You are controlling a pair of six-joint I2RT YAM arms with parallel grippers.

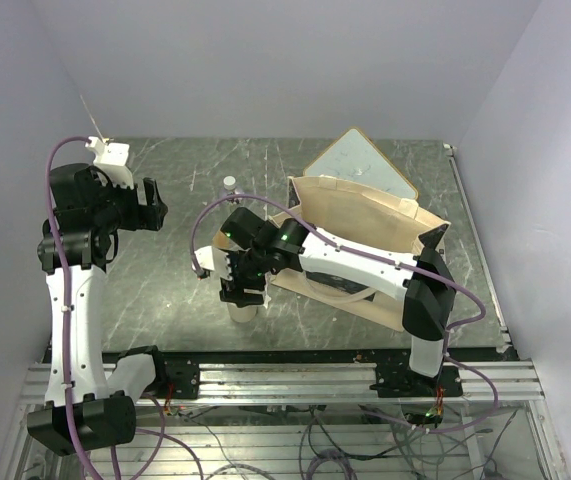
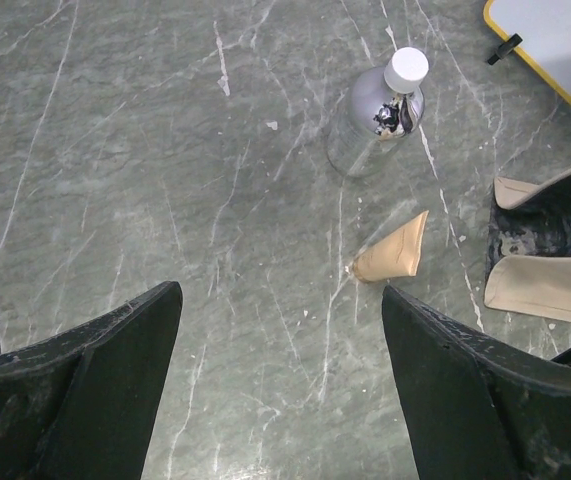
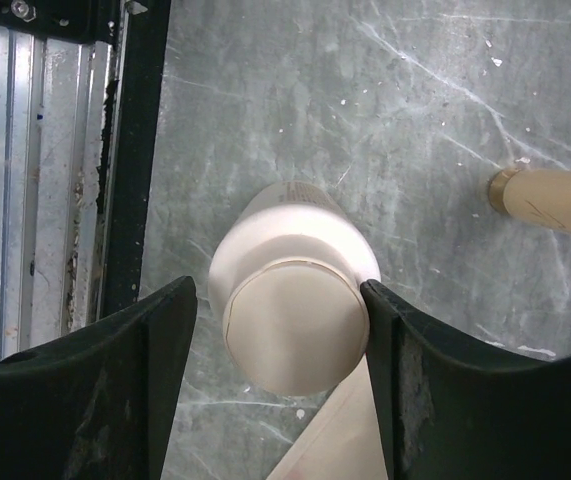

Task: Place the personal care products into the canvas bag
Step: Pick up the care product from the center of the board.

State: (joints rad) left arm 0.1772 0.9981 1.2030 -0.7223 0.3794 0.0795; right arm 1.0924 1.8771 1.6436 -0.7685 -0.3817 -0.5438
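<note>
Two fingers (image 3: 115, 400) of your right gripper (image 3: 280, 290) stand on both sides of the cream cylinder (image 3: 290, 330), which is upright near the front edge of the table (image 1: 145, 310). They do not clamp it yet. Just beyond lies the tan tube (image 2: 393, 252). Your left gripper (image 2: 280, 300) hangs wide open and holds nothing. Farther back stands a silver bottle (image 2: 370, 125) with a white cap. The canvas bag (image 1: 365, 215) is at the right, with a white board (image 1: 360, 165) behind it.
</note>
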